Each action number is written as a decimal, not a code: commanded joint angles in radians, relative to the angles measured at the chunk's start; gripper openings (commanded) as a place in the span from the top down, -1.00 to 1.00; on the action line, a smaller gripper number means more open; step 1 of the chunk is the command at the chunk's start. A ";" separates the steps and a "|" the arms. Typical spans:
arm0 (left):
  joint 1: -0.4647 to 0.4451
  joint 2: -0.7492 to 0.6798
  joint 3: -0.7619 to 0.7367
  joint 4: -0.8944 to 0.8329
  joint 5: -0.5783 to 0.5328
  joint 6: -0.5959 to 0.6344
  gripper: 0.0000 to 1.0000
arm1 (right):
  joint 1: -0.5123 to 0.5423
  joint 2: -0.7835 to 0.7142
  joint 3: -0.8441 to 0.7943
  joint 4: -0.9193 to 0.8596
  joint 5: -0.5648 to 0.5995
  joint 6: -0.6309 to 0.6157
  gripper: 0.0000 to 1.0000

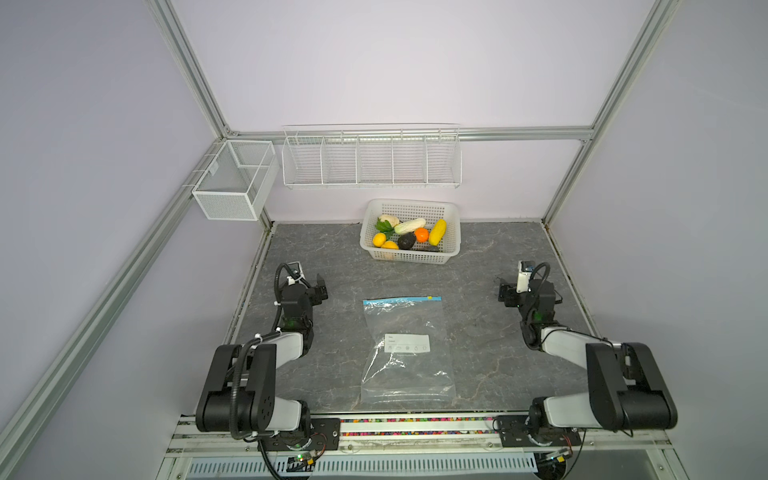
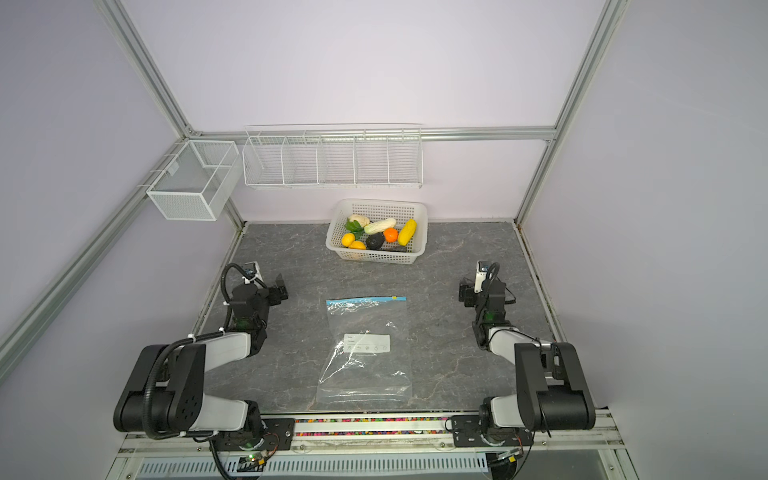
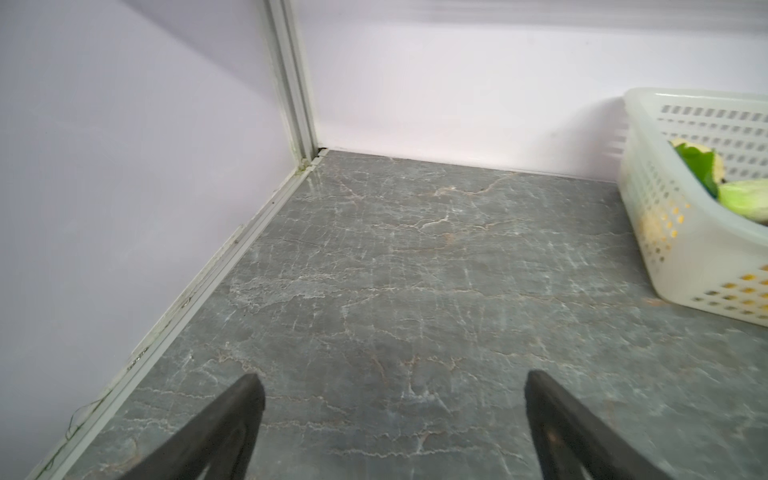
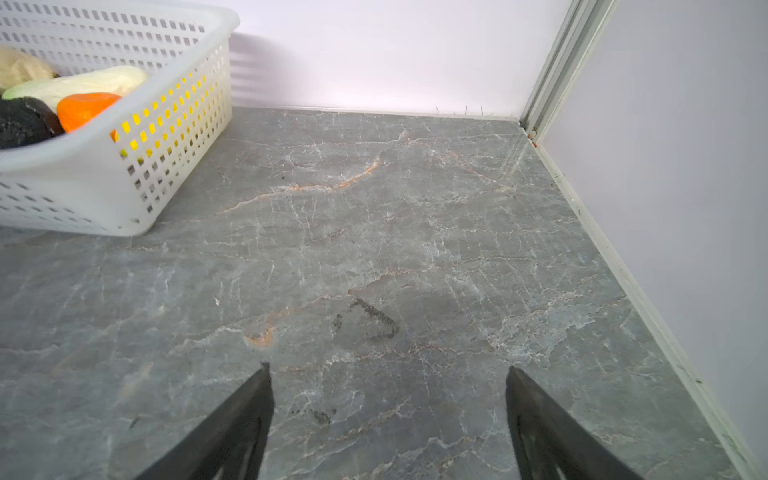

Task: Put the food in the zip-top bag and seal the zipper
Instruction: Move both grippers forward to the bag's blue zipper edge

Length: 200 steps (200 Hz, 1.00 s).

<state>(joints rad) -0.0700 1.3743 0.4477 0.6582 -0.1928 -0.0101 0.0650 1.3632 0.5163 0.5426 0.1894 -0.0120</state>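
Left gripper (image 3: 390,384) and right gripper (image 4: 388,372) gape wide, empty, above the table (image 3: 415,270). The bag (image 1: 409,374) lies flat between them, well apart from the basket (image 1: 454,226) at the back wall.

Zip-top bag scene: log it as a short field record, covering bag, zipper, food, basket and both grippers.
zip-top bag: flat on the table, empty, mouth edge toward the basket
zipper: blue strip, yellow slider near one end; open or sealed cannot be told
food: all in the white basket, none in the bag
left gripper: jaws open, empty, above the table
right gripper: jaws open, empty, above the table
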 commanded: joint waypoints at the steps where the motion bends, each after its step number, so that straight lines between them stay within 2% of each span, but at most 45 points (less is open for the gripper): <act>1: -0.001 -0.099 0.110 -0.267 0.141 -0.014 -0.88 | 0.052 -0.080 0.122 -0.289 0.046 0.096 -0.76; 19: -0.027 -0.146 0.192 -0.470 0.186 -0.160 -0.81 | 0.122 -0.112 0.175 -0.462 0.067 0.222 -0.76; 43: -0.109 -0.171 0.257 -0.660 0.226 -0.304 -0.81 | 0.230 -0.142 0.195 -0.631 0.010 0.315 -0.76; 60: -0.175 -0.184 0.270 -0.732 0.252 -0.371 -0.82 | 0.287 -0.156 0.189 -0.704 -0.112 0.363 -0.76; 76: -0.216 -0.189 0.281 -0.810 0.348 -0.405 -0.92 | 0.328 -0.149 0.188 -0.762 -0.229 0.426 -0.76; 93: -0.240 -0.203 0.280 -0.901 0.387 -0.445 -0.87 | 0.371 -0.142 0.189 -0.816 -0.305 0.448 -0.76; 124: -0.245 -0.236 0.228 -0.947 0.421 -0.547 -0.79 | 0.412 -0.155 0.150 -0.831 -0.406 0.465 -0.77; 151: -0.249 -0.241 0.183 -0.922 0.526 -0.629 -0.79 | 0.432 -0.130 0.130 -0.805 -0.534 0.442 -0.77; 200: -0.300 -0.218 0.092 -0.819 0.570 -0.718 -0.80 | 0.484 -0.079 0.096 -0.799 -0.603 0.470 -0.78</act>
<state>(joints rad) -0.3531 1.1435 0.5926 -0.2234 0.3256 -0.6388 0.5228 1.2564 0.6495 -0.2565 -0.3359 0.4232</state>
